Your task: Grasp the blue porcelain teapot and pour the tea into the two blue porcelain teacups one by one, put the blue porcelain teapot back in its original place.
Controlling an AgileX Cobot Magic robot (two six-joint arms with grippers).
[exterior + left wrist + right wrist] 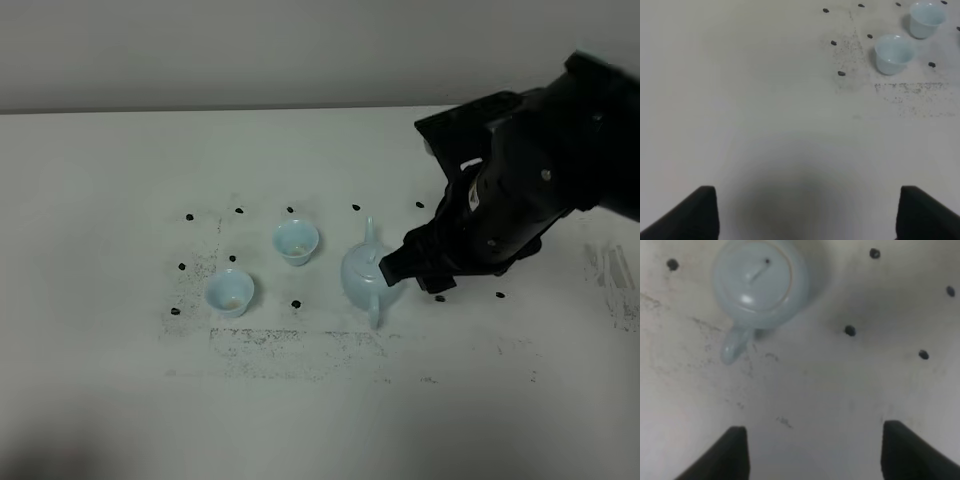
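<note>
The blue porcelain teapot [366, 276] stands upright on the white table, lid on, spout pointing to the back and loop handle [375, 318] to the front. It also shows in the right wrist view [759, 280]. The two blue porcelain teacups stand to its left, one nearer the back [296, 241] and one nearer the front [230, 292]. Both also show in the left wrist view [894, 52] [926, 19]. My right gripper [408, 268] [815, 455] is open and empty, just right of the teapot and apart from it. My left gripper [805, 220] is open and empty over bare table, far from the cups.
Several small black dots [296, 303] mark the table around the cups and teapot. A scuffed, speckled patch [300, 345] lies in front of them. The table's back edge [200, 110] meets a grey wall. The left arm does not show in the exterior view.
</note>
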